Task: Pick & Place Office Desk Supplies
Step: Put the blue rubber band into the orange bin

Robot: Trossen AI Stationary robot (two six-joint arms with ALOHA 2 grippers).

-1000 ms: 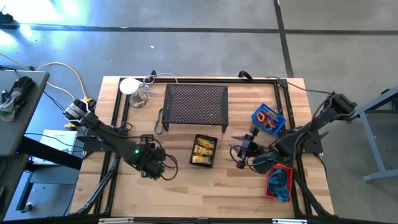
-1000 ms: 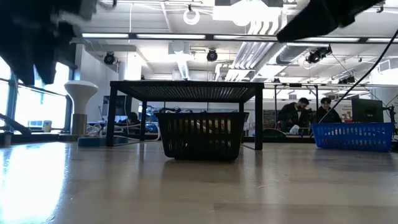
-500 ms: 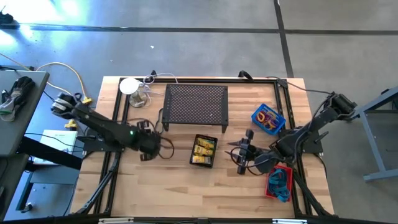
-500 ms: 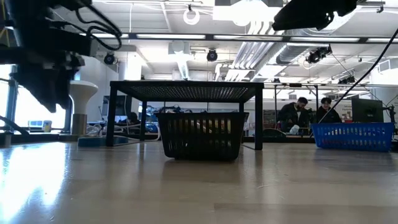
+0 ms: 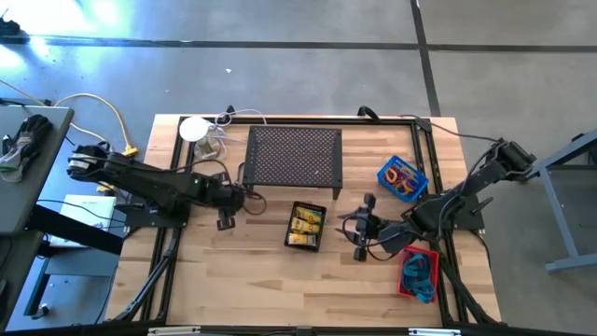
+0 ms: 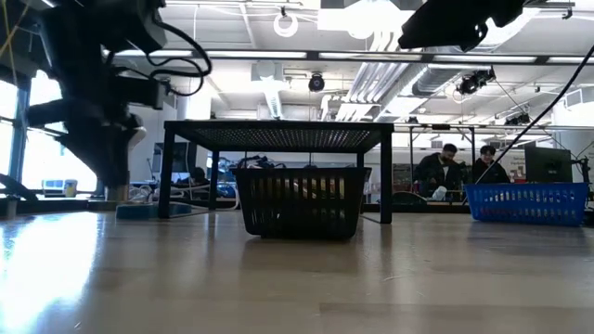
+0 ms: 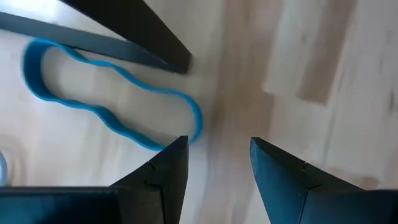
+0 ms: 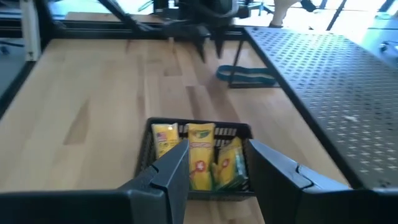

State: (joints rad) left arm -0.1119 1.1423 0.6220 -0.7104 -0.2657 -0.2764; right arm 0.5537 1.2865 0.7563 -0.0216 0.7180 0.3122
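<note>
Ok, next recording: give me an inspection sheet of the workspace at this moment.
Surface: wooden table, bare at the front.
Job's things: yellow packets in the black basket; blue band loop on the table by the black perforated stand; coloured items in the blue basket and red basket.
Clutter: white round object.
End effectors: left end effector open, empty, near the loop; right end effector open, empty, facing the black basket.
Cables: yellow cable.
Surroundings: people behind.

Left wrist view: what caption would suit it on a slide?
Open left gripper hovers over the wooden table beside a blue rubber-band loop near the black stand's leg.
</note>
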